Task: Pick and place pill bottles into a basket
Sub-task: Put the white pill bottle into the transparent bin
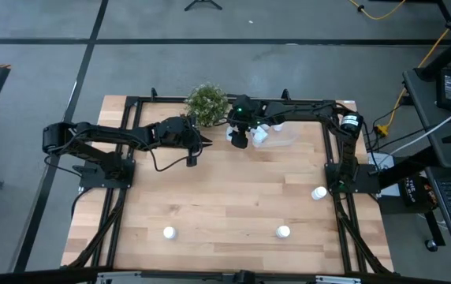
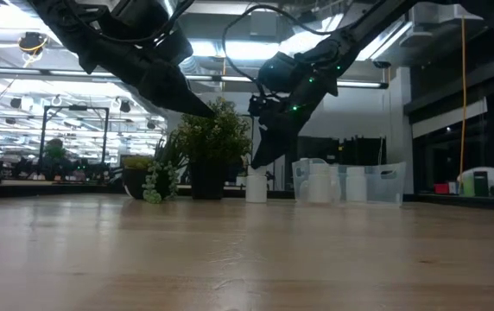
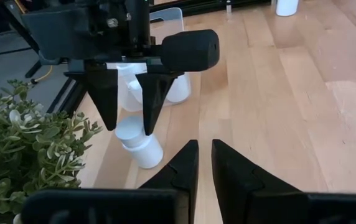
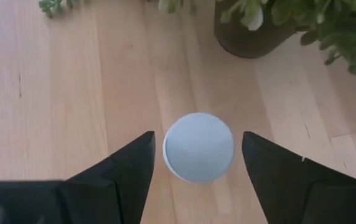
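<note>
Right gripper [image 4: 196, 168] is hanging with fingers spread, straddling but not touching an upright pill bottle [image 4: 198, 147] on the table [image 1: 233, 197]. Just beyond it, the potted plant [image 1: 207, 102] is standing. Beside it, the clear basket [image 1: 282, 136] is holding several bottles. Left gripper [image 3: 204, 167], fingers nearly together and empty, is hovering opposite. Three more bottles [image 1: 282, 232] are standing well apart, nearer the table's front.

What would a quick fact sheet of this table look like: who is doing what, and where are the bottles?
Right pincer: open, above a standing pill bottle beside the potted plant
Left pincer: nearly shut, empty, hovering nearby
Basket: clear dish at the table's far side, bottles already inside
Loose bottles: three, two by the near edge, one by the right edge
</note>
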Robot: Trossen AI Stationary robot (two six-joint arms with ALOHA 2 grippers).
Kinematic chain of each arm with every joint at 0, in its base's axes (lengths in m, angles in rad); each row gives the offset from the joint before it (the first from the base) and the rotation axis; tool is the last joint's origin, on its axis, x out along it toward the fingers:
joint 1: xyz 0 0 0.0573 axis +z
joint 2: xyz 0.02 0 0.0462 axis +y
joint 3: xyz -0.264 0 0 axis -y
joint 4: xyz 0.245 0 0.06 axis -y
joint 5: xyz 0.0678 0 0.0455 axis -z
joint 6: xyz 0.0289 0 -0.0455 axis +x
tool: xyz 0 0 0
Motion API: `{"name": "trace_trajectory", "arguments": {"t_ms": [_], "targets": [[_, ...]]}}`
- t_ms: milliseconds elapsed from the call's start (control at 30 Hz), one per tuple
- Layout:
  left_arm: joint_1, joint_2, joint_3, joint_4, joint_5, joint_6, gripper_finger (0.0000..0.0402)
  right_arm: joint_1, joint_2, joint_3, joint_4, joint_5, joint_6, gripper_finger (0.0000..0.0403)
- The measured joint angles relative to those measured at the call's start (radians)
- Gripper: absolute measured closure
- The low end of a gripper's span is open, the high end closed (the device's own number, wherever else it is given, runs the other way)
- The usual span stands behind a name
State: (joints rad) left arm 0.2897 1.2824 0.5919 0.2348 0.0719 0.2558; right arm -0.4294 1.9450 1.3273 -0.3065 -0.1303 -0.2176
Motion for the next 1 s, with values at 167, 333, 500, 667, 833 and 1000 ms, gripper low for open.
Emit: {"name": "trace_trajectory", "arguments": {"t_ms": [167,333,500,667,833,1000], "targets": [[0.0,0.0,0.0,0.0,0.0,0.0,0.0365,0.0,0.0,-0.006,0.003,-0.001,0.0,0.0161],[0.0,0.0,0.0,0.0,0.0,0.0,0.0362,0.0,0.006,-0.006,0.008,-0.001,0.0,0.0161],[0.0,0.0,0.0,0.0,0.0,0.0,0.0362,0.0,0.007,-0.007,0.012,-0.001,-0.001,0.0161],[0.0,0.0,0.0,0.0,0.0,0.0,0.0366,0.0,0.007,-0.007,0.011,-0.001,-0.001,0.0161],[0.0,0.0,0.0,0.0,0.0,0.0,0.0363,0.0,0.009,-0.007,0.011,0.0,-0.001,0.0172],[0.0,0.0,0.0,0.0,0.0,0.0,0.0365,0.001,0.032,-0.006,0.019,-0.003,-0.001,0.0222]]}}
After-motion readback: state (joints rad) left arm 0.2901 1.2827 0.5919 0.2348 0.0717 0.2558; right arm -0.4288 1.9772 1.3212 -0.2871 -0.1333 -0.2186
